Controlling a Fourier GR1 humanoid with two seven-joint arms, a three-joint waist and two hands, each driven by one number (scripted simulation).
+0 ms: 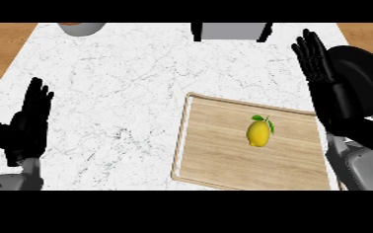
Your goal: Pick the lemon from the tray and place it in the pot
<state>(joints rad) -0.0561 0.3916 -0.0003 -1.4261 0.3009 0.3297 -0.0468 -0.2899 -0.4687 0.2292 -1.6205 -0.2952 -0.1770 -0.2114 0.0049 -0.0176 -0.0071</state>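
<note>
yellow lemon [258, 133] lies on the wooden tray [218, 158], right of the tray's middle, its green leaves pointing far. nothing touches it, so by my reading the task has not begun: the pick is still to do, and so is the placing.

the pot is hard to name. a dark round thing [353, 94] shows at the right edge, partly behind the right hand; it may be the pot, but i cannot tell. a grey vessel [82, 28] sits at the far left corner of the counter [116, 79], cut off by the edge, and a grey object [232, 31] stands at the far middle.

the right hand [315, 59] is up at the far right, beyond the tray's far right corner, well apart from the lemon. its fingers are straight and slightly spread, holding nothing and touching nothing.

the left hand [29, 121] rests at the left edge over the counter, fingers straight and close together, pointing far, empty too.

what is left, then: reach the lemon, close on it, lift it, carry it to the pot, release.
</note>
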